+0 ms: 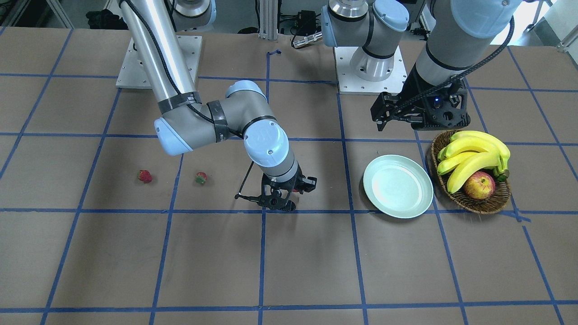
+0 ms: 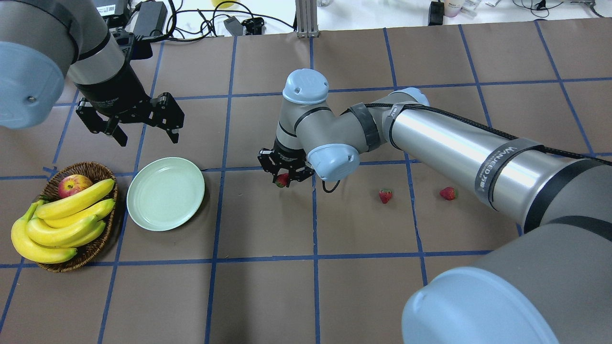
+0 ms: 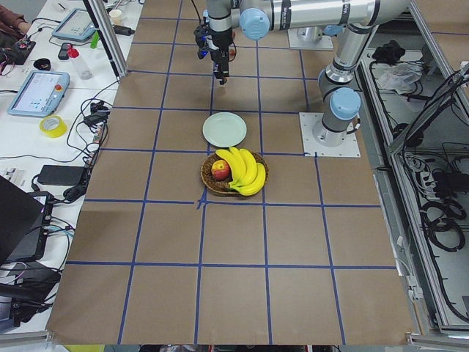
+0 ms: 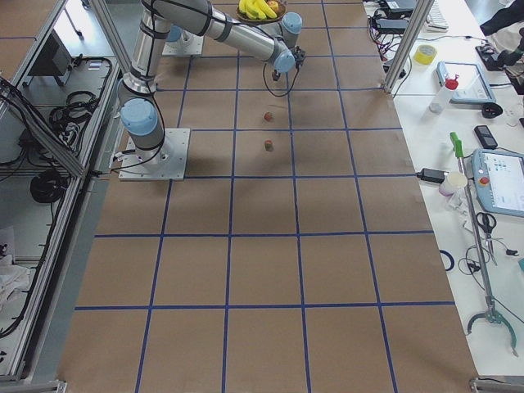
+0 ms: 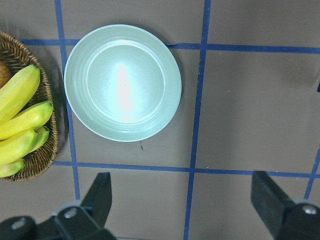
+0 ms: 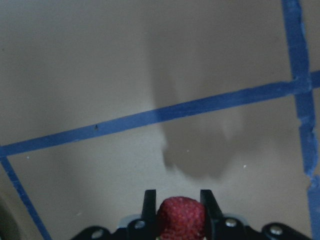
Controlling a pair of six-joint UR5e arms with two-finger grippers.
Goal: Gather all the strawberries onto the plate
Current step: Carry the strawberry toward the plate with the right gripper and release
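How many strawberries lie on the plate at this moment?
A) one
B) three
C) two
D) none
D: the plate is bare; one strawberry and another strawberry lie on the table, and the right hand is shut on the third strawberry.

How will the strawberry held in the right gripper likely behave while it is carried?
The strawberry is tiny, so probably very light. It sits pinched between the narrow fingers of the right gripper; being rounded, it may slip or twist. Its bumpy skin should help grip.
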